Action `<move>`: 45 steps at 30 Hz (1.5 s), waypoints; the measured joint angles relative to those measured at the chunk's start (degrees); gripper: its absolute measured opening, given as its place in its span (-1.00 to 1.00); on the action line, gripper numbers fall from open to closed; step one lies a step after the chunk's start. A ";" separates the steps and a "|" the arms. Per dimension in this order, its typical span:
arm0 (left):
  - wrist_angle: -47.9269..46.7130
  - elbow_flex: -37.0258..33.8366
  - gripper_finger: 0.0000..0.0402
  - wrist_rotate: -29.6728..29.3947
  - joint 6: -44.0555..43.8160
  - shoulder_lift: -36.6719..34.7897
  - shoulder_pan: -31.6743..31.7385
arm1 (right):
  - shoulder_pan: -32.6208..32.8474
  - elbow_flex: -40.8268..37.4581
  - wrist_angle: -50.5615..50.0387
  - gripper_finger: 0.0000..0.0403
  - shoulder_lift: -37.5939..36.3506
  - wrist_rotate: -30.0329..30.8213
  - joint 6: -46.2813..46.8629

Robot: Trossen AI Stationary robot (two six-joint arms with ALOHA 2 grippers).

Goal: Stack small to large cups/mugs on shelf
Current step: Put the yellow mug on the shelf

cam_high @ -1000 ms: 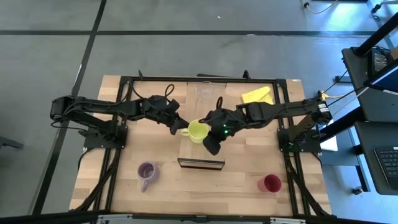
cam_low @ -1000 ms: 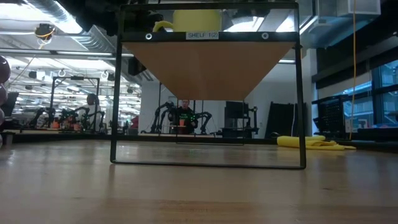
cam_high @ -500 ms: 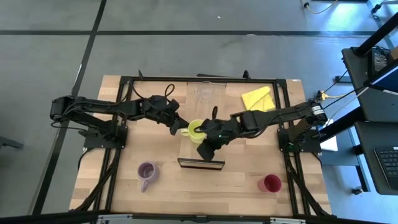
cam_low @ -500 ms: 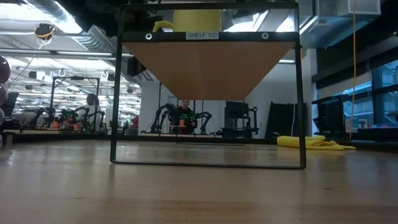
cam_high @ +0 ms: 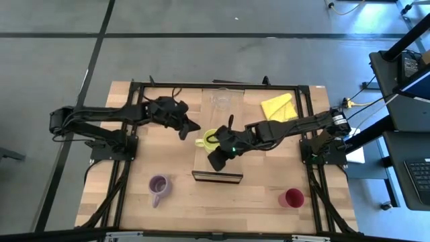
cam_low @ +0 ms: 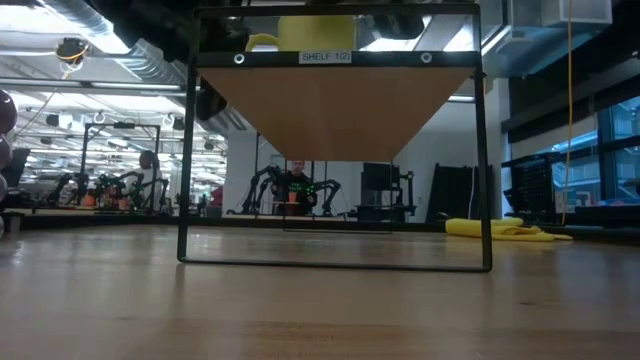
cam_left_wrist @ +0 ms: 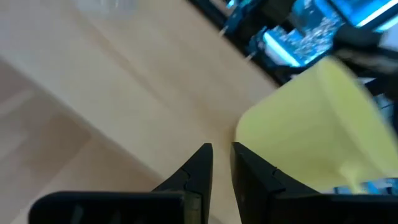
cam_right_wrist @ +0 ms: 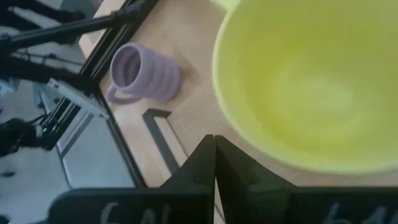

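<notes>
The yellow-green mug (cam_high: 209,139) stands upright on the light-wood shelf (cam_high: 224,118), its handle toward the table's left; the low view shows it on top of the shelf (cam_low: 316,31). The clear glass cup (cam_high: 220,101) stands at the shelf's far end. The purple mug (cam_high: 158,186) and the red cup (cam_high: 291,197) stand on the table. My left gripper (cam_high: 190,127) is shut and empty, left of the mug and clear of it (cam_left_wrist: 221,155). My right gripper (cam_high: 216,161) is shut, just on the near side of the mug (cam_right_wrist: 214,144). My right gripper's shut fingertips (cam_right_wrist: 211,152) point at the yellow-green mug's outer wall (cam_right_wrist: 261,155), slanting down from the table's right. I cannot tell whether they touch it. The mug stands upright on the shelf.
A yellow cloth (cam_high: 278,104) lies at the table's far right. The shelf's dark front edge (cam_high: 217,177) faces the near side, and its black frame legs (cam_low: 184,150) stand on the table. The purple mug also shows in the right wrist view (cam_right_wrist: 142,78).
My left gripper has drawn back from the mug's handle toward the table's far left. My right gripper has moved toward the table's left, along the near side of the mug.
</notes>
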 joint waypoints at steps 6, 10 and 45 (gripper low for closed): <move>1.32 0.02 -0.74 3.61 0.96 0.22 1.62 | -1.07 0.00 -0.23 -0.95 0.00 3.78 0.83; 2.20 -0.02 -0.74 3.98 1.22 1.68 1.97 | -2.40 0.00 -0.91 -0.95 0.00 4.61 0.53; 25.76 0.00 -0.74 14.93 -0.86 14.56 11.61 | -8.99 -0.07 -10.69 -0.95 0.00 12.23 -0.51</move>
